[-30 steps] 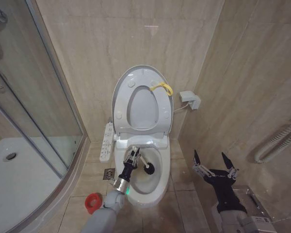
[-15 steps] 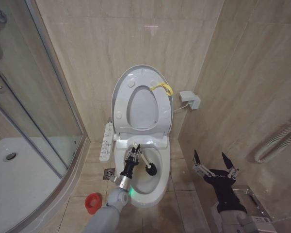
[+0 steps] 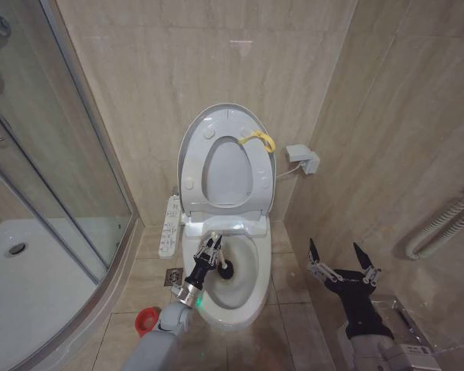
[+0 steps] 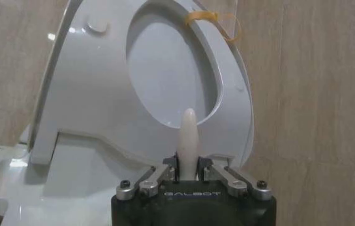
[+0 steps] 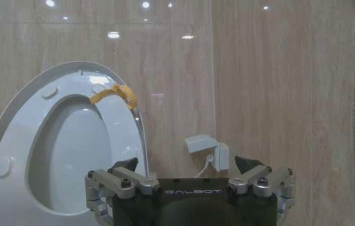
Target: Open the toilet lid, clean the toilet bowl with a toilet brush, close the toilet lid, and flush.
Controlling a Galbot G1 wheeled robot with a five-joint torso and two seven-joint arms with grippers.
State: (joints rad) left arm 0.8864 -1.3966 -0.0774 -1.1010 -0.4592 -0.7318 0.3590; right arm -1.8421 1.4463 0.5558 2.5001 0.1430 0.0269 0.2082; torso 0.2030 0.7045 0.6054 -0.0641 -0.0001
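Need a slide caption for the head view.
Left gripper scrubs toilet bowl with toilet brush; toilet lid raised.

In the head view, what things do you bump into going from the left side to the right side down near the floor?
Shower tray → red brush holder → left gripper holding the toilet brush in the toilet bowl → right gripper.

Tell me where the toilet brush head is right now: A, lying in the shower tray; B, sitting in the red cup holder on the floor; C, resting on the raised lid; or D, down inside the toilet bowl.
D: the left gripper is shut on the toilet brush handle, and its dark head sits inside the toilet bowl, below the raised toilet lid.
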